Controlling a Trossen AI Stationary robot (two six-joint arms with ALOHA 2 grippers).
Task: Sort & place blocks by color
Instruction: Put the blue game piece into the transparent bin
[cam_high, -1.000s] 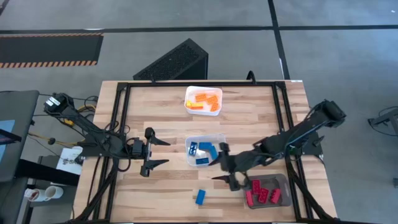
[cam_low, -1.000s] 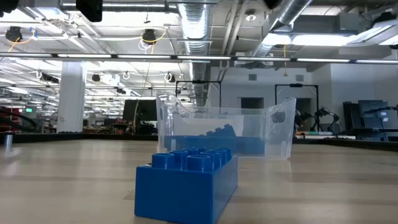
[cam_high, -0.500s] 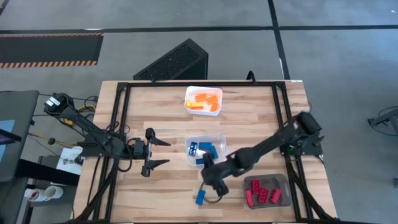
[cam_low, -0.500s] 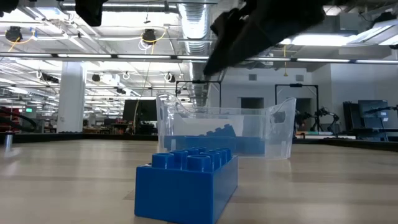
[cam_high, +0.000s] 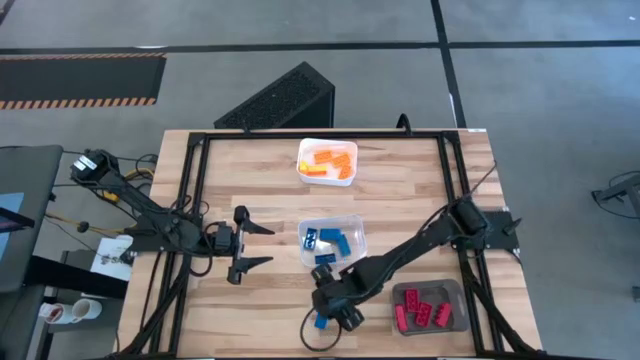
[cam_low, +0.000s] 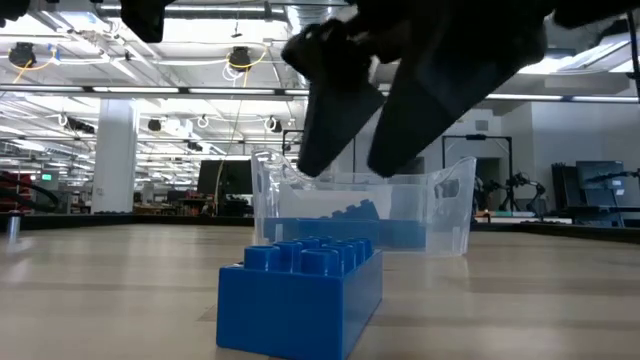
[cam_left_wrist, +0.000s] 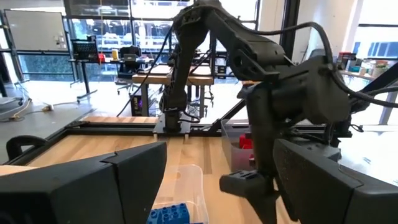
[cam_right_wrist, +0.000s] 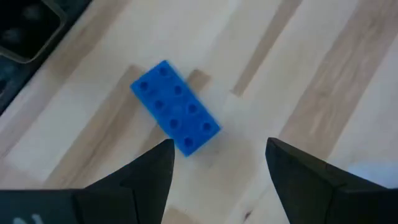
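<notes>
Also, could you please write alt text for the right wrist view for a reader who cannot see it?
A blue block lies studs-up on the pale wooden table, set at a diagonal. The right gripper hangs above it with its two dark fingers spread open, and the block shows mostly beyond the left fingertip, not yet gripped.

Bare wood rings the blue block (cam_right_wrist: 175, 107); dark object at the table's edge seemingly nearest obstacle.
</notes>
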